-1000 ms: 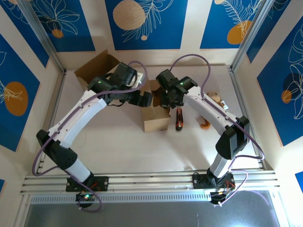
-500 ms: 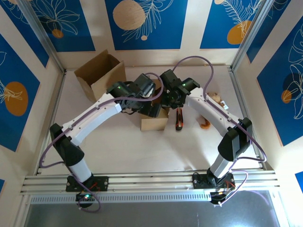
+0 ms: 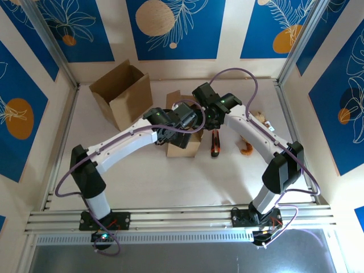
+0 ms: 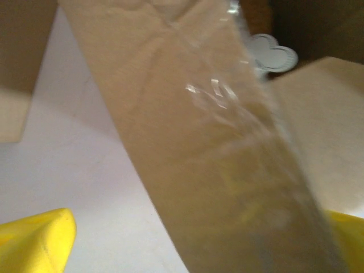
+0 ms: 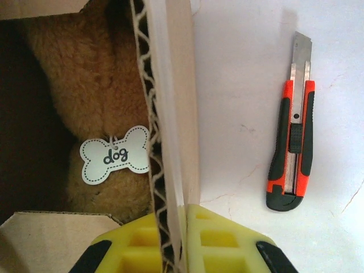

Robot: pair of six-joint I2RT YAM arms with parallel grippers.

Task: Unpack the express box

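Seemingly, express box (image 3: 185, 149) flap (image 4: 199, 131) between wide-spread left gripper (image 4: 190, 244) tips; right gripper (image 5: 183, 242) pinching its wall (image 5: 170, 102).

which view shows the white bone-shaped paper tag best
Right wrist: the white bone-shaped tag is sharp, facing the camera, "dog" readable against the tan plush. Left wrist catches the tag blurred, at the edge of the cardboard flap.

A plain pale counter (image 3: 142, 182) sits inside cream walls (image 3: 230, 34) hung with blue panels (image 3: 193, 45) printed with white leaves and orange or tan discs. Aluminium posts (image 3: 54, 48) stand at the back corners. Ribbed aluminium rails (image 3: 182, 219) line the near edge, brighter toward the right end.
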